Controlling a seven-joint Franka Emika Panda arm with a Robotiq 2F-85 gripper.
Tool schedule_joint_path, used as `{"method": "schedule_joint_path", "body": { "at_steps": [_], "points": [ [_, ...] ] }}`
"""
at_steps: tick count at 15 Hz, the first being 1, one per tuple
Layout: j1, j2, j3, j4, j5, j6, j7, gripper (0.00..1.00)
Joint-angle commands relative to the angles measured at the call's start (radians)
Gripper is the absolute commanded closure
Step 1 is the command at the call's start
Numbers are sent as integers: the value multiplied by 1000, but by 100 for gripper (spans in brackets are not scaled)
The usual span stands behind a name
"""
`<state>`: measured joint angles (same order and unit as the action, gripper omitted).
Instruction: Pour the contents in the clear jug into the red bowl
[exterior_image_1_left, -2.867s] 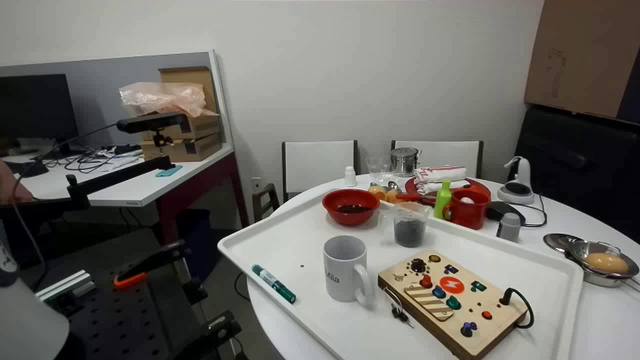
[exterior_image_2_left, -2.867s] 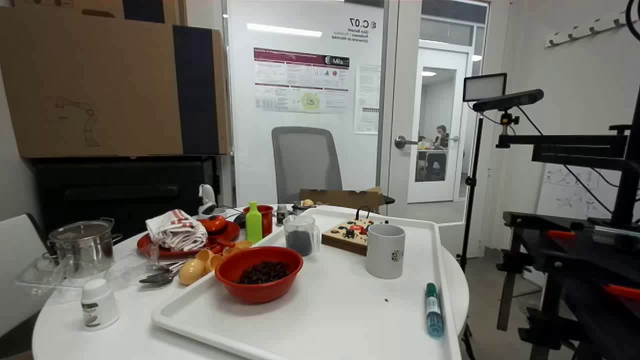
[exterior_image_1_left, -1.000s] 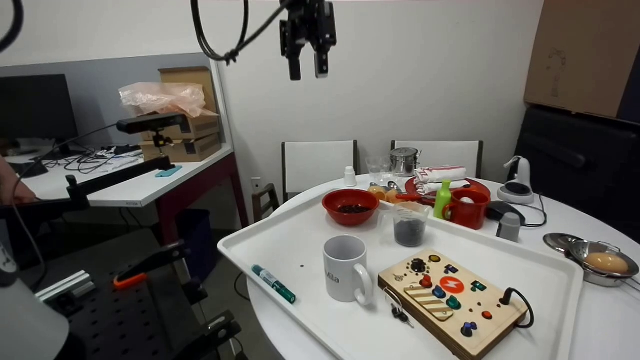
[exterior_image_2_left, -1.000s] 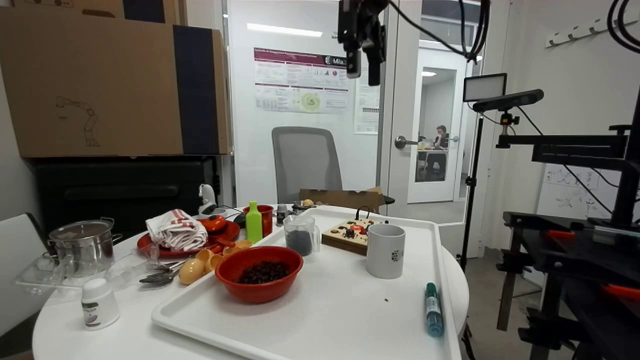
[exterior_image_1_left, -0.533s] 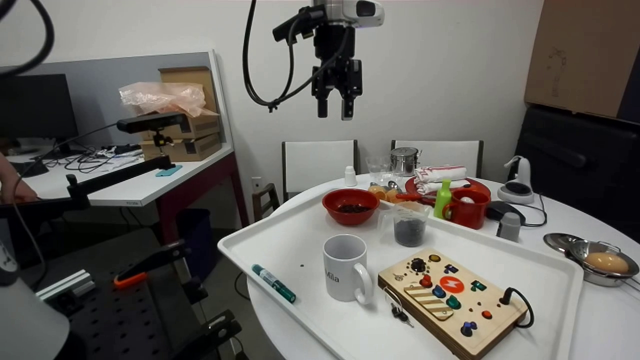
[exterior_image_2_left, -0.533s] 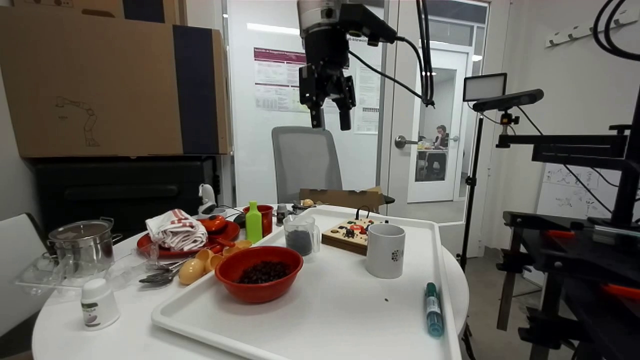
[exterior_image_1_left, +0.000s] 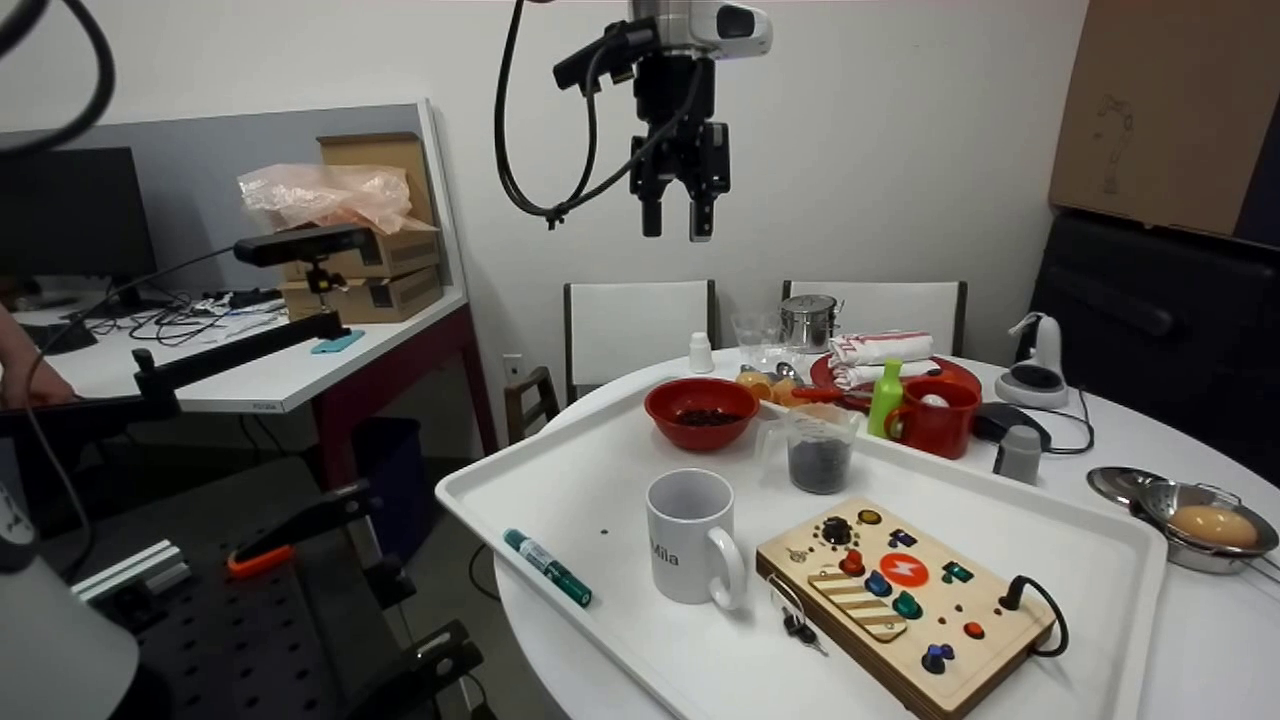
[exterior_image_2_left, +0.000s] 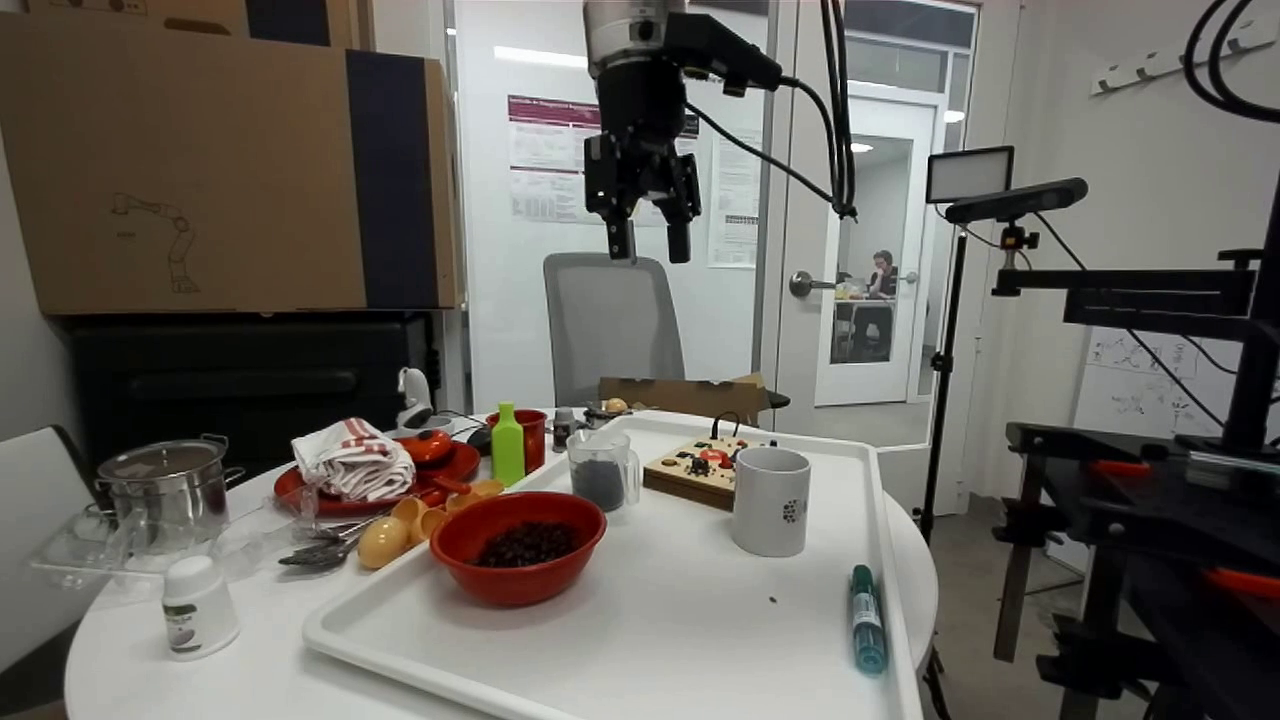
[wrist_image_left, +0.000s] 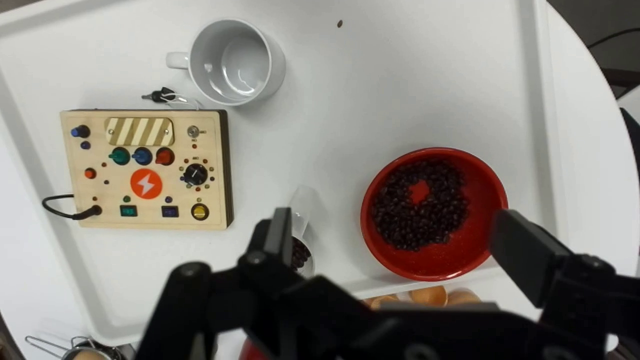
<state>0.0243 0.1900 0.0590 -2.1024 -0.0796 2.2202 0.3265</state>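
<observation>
The clear jug stands upright on a white tray near the red bowl; in the wrist view, one black finger blocks most of the jug, dark beans partly showing, while the opposite finger overlaps the bowl's edge. The arm, cropped atop both exterior views, points its gripper down, fingers wide apart.

in wrist view, gripper cut off below, partly hiding clear jug

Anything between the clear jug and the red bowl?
Just bare white tray, per the wrist view: the claw hides part of the clear jug, but its gap to the red bowl shows.
</observation>
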Motion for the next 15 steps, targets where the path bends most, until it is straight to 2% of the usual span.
{"method": "schedule_joint_path", "body": {
  "at_steps": [1,4,6,8,15],
  "points": [
    [40,86,-36,25,-62,103,93,0],
    [63,171,-84,49,-101,154,212,0],
    [77,222,-123,73,-92,148,297,0],
    [73,273,-143,96,-59,171,326,0],
    [-6,442,-117,212,132,194,210,0]
  ]
}}
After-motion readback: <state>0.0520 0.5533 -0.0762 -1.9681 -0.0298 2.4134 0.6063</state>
